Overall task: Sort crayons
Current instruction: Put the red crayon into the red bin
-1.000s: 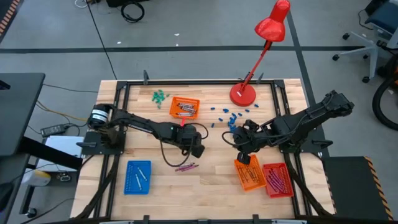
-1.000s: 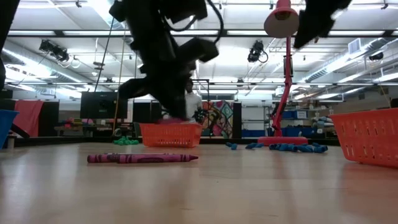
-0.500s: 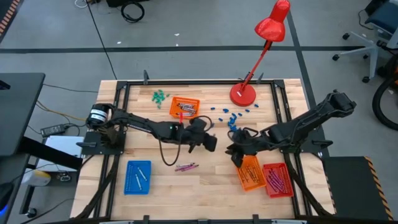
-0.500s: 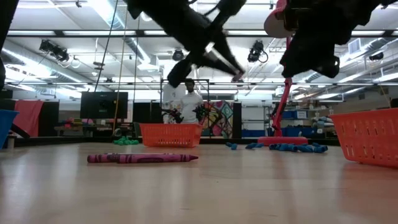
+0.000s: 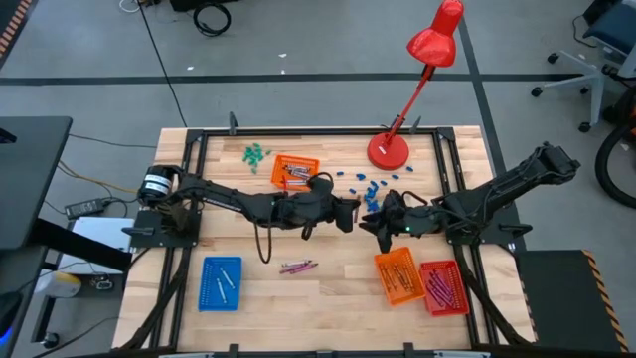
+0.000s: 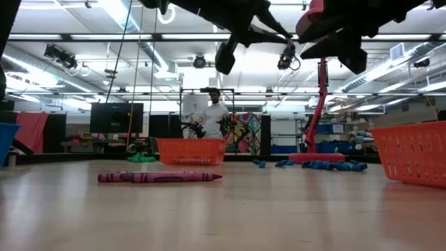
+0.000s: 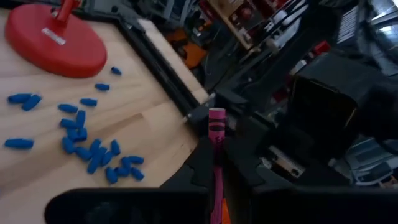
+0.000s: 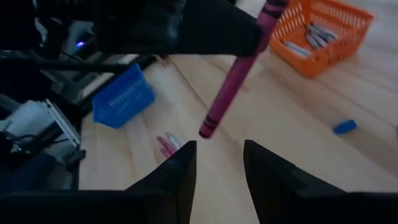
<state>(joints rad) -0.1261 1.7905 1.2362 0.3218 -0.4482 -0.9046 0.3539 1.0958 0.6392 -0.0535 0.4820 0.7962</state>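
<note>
Over the middle of the table the two arms meet tip to tip. The left gripper [image 5: 350,213] is clenched on a magenta crayon [image 8: 235,73] — the left wrist view shows the stick [image 7: 216,163] rising between its dark fingers, tip outward. The right gripper [image 5: 380,227] faces it from about four o'clock, just beside it, with its fingers [image 8: 178,174] parted and nothing between them; in the right wrist view the held crayon hangs tilted ahead of that gap, apart from both fingers. In the low view both grippers hang well above the tabletop.

More magenta crayons [image 5: 296,267] lie loose on the wood at about seven o'clock from the left gripper, touching one another; the low view shows them [image 6: 159,178] flat on the surface. An orange tray [image 5: 295,171] at eleven o'clock holds grey-white crayons. At five o'clock from the right gripper a second orange tray [image 5: 398,276] holds orange crayons, and a red tray [image 5: 442,286] just beside it holds magenta ones. A blue tray [image 5: 221,282] near the table's front left has a few pale sticks inside.

Small blue pieces [image 5: 370,188] are scattered between the grippers and the red lamp [image 5: 389,150] — green pieces [image 5: 256,154] sit near the far edge. A person [image 6: 212,116] stands in the room beyond.
</note>
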